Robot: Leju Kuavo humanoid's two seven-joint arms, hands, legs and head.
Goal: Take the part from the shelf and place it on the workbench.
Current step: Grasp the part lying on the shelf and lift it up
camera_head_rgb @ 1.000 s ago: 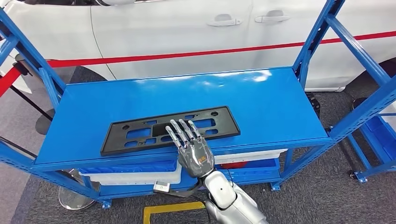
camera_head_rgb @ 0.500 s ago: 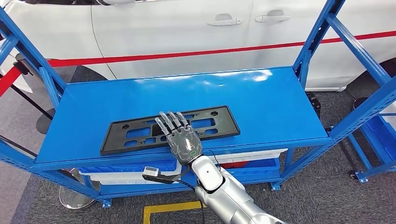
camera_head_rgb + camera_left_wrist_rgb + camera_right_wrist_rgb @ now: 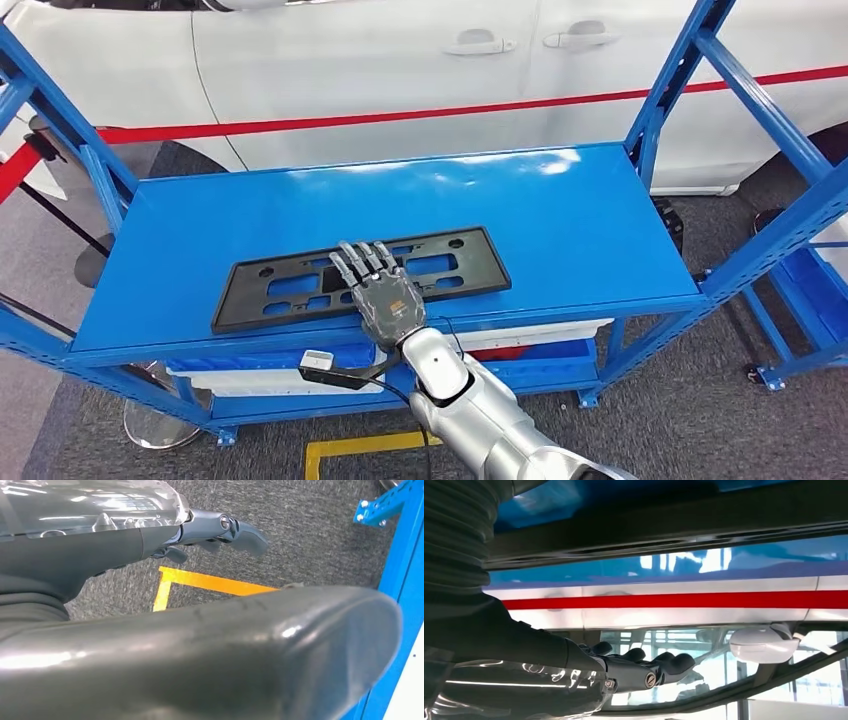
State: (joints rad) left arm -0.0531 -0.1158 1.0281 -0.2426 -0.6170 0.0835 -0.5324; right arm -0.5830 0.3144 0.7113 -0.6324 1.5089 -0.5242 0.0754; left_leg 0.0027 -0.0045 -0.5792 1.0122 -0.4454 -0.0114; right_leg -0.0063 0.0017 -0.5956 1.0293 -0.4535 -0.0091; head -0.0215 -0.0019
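The part, a flat black rectangular plate (image 3: 250, 300) with several cut-outs, lies near the front edge of the blue shelf (image 3: 560, 220). My right hand (image 3: 385, 300) lies flat over the plate's middle, fingers straight and pointing away from me, gripping nothing. The right wrist view shows the same hand (image 3: 644, 672) with its fingers stretched out close to the surface. In the left wrist view my left hand (image 3: 220, 530) hangs above grey carpet with nothing in it.
Blue uprights (image 3: 680, 80) frame the shelf on both sides. A white car (image 3: 380, 60) behind a red barrier tape stands just behind it. White and blue bins (image 3: 280, 375) sit on the lower level. Yellow tape (image 3: 350, 445) marks the floor in front.
My right hand has moved forward and a little left, from the shelf's front edge onto the middle of the plate. The plate has stayed in place.
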